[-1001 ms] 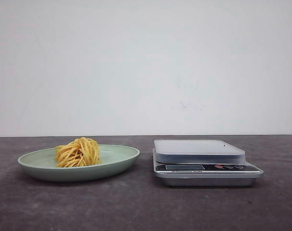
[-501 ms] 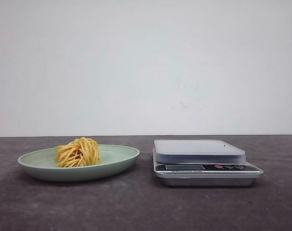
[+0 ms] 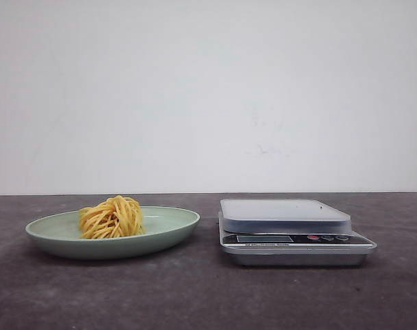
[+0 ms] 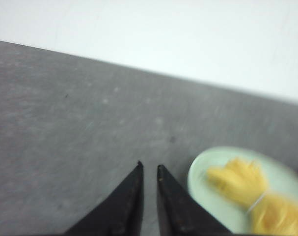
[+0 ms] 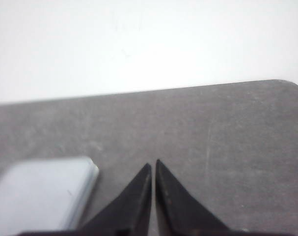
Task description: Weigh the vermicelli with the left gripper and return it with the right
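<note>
The vermicelli (image 3: 112, 217), a rounded clump of yellow-orange strands, lies on the pale green plate (image 3: 174, 223) at the left of the table. A silver kitchen scale (image 3: 284, 214) stands to its right with nothing on its platform. Neither gripper shows in the front view. In the blurred left wrist view, my left gripper (image 4: 149, 165) hovers over bare table beside the plate (image 4: 203, 182) and vermicelli (image 4: 242, 182), its jaws slightly apart and empty. In the right wrist view, my right gripper (image 5: 152, 163) is shut and empty beside the scale's platform (image 5: 40, 196).
The dark grey table (image 3: 194, 295) runs back to a plain white wall (image 3: 208, 96). The table's rounded far corner (image 5: 291, 84) shows in the right wrist view.
</note>
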Controlling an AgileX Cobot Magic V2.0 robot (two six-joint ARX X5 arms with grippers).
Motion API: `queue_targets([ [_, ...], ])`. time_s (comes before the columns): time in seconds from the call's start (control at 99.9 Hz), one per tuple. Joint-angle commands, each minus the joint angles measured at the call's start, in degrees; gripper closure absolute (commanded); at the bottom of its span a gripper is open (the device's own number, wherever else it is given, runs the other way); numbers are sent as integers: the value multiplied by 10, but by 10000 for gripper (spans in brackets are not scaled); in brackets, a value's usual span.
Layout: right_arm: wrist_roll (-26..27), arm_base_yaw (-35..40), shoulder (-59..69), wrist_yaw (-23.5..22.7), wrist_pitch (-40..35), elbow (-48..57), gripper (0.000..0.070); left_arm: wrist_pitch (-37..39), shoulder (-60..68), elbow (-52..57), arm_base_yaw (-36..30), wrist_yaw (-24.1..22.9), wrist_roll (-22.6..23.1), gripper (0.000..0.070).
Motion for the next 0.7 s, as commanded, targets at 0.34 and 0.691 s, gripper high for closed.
queue_targets([
  [0.34, 28, 0, 140, -44, -181, 293, 489, -137, 134, 290, -2, 26, -21, 566],
  [0.691, 11, 0, 207, -110, -215, 405, 130, -187, 282, 449, -3, 131, 16, 279],
])
